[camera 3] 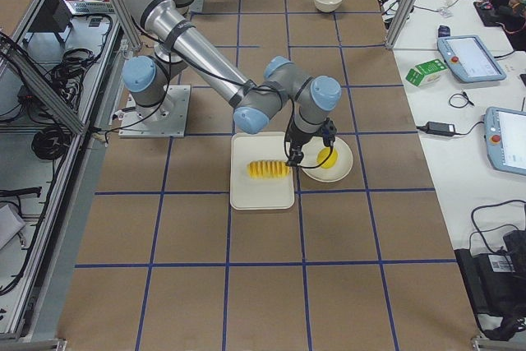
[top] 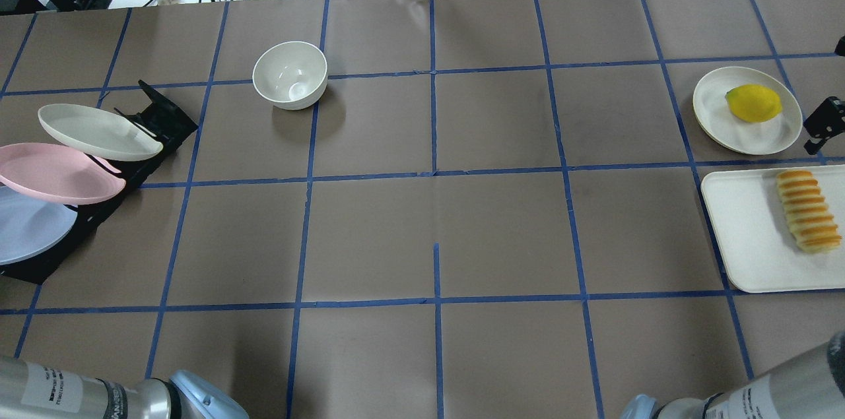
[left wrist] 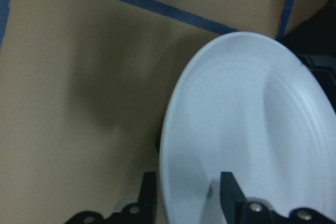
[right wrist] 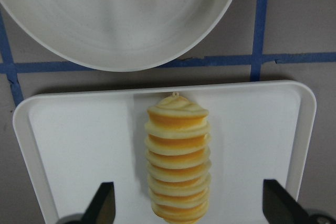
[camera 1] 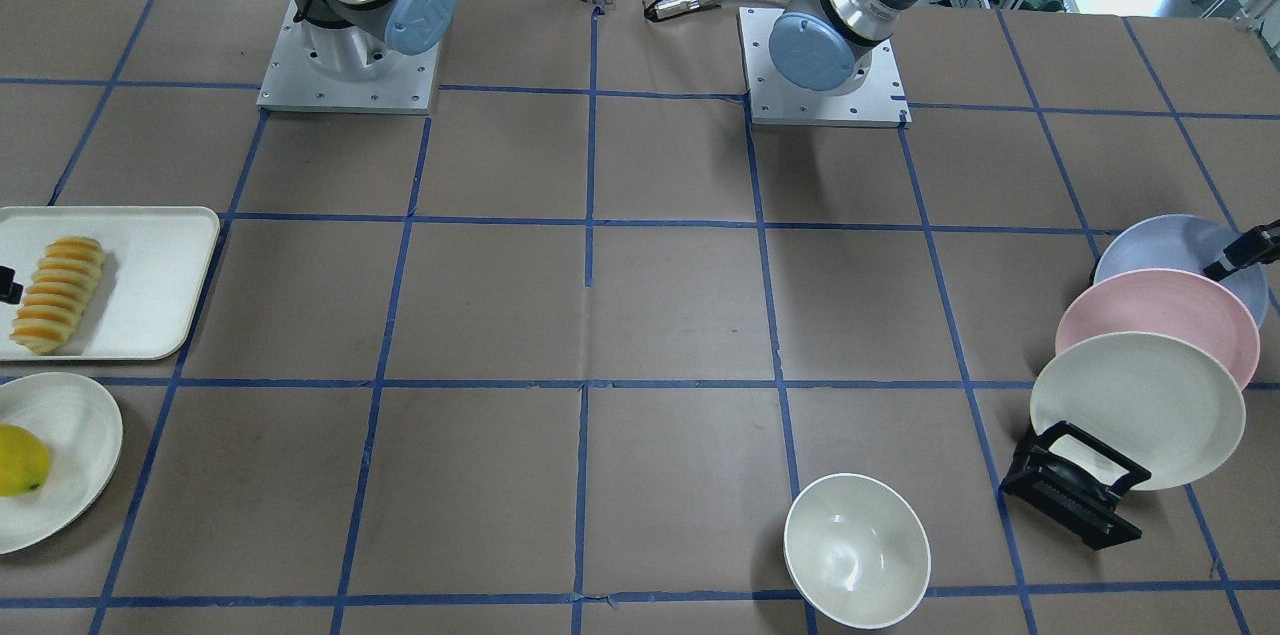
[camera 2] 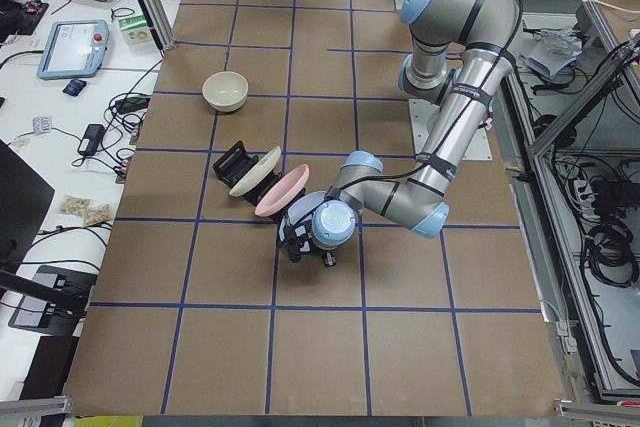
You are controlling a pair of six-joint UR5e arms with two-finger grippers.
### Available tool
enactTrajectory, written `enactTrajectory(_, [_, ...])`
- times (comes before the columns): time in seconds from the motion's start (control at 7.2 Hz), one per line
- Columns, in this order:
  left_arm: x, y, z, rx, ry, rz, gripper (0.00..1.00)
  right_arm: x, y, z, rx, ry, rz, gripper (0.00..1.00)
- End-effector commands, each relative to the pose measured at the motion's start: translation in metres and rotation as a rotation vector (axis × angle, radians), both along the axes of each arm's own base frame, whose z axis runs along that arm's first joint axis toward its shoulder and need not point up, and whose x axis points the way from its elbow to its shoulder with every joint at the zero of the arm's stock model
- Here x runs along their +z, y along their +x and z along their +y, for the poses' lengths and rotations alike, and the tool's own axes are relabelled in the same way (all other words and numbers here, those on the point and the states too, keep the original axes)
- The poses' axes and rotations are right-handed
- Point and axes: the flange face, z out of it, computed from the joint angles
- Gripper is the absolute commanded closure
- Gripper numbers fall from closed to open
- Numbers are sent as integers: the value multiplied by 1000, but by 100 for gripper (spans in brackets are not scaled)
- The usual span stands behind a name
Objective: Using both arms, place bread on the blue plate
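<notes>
— Item 1, bread (right wrist: 178, 156): location?
— Flat on the white tray (right wrist: 79, 145), one end close to the tray edge that faces the cream plate (top: 716, 109). The right gripper (right wrist: 190, 205) hangs directly above it with its jaws spread wide. One finger stands on each side of the loaf, and neither touches it.

— Item 2, blue plate (left wrist: 252, 124)?
— Well apart from the tray, at the table's opposite end. It stands tilted in the end slot of the black rack (camera 1: 1075, 495). The pink plate (camera 1: 1150, 315) is next to it and the cream-white plate (camera 1: 1140, 410) is beyond that. The left gripper (left wrist: 189, 195) straddles its rim with jaws parted: one finger over the plate's face, one outside the edge with a gap showing.

— Other containers?
— The cream plate sits just beside the tray and holds one lemon (top: 754, 103). The white bowl (top: 290, 74) stands upright, nearer the rack than the tray.

— Arms?
— Right arm (camera 3: 205, 63): reaches out from its base, bent at the elbow, wrist turned down over the tray. Left arm (camera 2: 450, 117): elbow raised high, forearm sloping down towards the table, wrist at the rack, far from the tray.
</notes>
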Motion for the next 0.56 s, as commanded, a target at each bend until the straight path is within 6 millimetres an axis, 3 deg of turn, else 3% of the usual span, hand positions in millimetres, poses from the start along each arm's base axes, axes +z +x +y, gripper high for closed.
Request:
enactTrajectory(0.0, [12, 6, -3, -3, -9, -25, 100, -15, 1, 11, 11, 38, 3, 0])
enactTrajectory(0.42, [35, -1, -5, -12, -16, -41, 100, -47, 3, 42, 90, 43, -41, 0])
